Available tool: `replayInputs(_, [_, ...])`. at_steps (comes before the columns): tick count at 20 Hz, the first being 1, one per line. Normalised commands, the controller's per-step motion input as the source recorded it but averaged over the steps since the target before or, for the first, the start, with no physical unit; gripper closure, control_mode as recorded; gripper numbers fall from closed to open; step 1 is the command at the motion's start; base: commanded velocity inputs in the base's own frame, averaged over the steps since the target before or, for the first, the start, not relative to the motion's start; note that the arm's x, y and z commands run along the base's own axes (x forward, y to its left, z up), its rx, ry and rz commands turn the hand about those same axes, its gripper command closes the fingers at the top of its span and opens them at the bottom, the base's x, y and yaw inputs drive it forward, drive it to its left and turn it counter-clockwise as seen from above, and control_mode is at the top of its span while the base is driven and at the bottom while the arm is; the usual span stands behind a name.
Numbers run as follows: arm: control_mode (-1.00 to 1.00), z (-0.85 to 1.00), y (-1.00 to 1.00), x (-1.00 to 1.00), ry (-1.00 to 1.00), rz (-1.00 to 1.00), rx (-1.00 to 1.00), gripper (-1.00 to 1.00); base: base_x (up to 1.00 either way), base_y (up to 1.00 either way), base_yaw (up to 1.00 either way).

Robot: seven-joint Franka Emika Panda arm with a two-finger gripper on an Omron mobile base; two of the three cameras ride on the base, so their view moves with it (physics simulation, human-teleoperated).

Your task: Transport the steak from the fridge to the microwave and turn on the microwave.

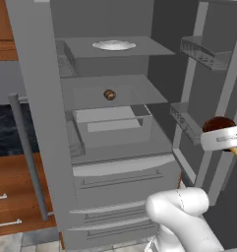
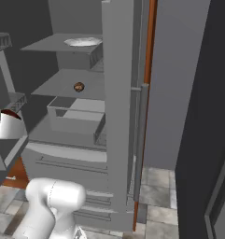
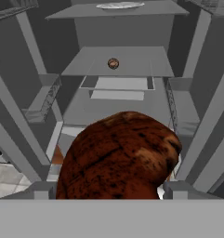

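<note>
The steak [image 3: 120, 155], a browned, mottled slab, sits right in front of the hand camera, hiding the fingertips; the gripper [image 1: 222, 138] appears closed on it, out in front of the open fridge [image 1: 115, 147]. It looks floppy, moderately heavy and possibly greasy, so a firm pinch across its thick middle seems wisest. Behind, a small brown ball [image 3: 113, 63] rests on a shelf [image 3: 127, 62], with a plate [image 1: 114, 45] on the shelf above.

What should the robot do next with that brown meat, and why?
Probably back away from the fridge and head off to find the microwave. The steak sits right against the hand camera, apparently gripped and already outside the shelves, so it likely needs nothing more here.
</note>
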Motion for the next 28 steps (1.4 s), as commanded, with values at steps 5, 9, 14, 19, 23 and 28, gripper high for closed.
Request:
replayInputs(5, [1.00,0.00,0.00,0.00,0.00,0.00,0.00,1.00,-1.00,0.10,0.03])
replayInputs(9, [1.00,0.00,0.00,0.00,0.00,0.00,0.00,1.00,-1.00,0.46,0.08])
replayInputs(14, [1.00,0.00,0.00,0.00,0.00,0.00,0.00,1.00,-0.94,0.44,0.02])
replayInputs(19, [1.00,0.00,0.00,0.00,0.00,0.00,0.00,1.00,-0.66,0.73,0.00])
replayInputs(23, [1.00,0.00,0.00,0.00,0.00,0.00,0.00,1.00,-0.20,0.99,0.31])
replayInputs(28, [1.00,0.00,0.00,0.00,0.00,0.00,0.00,1.00,-0.08,0.48,0.90])
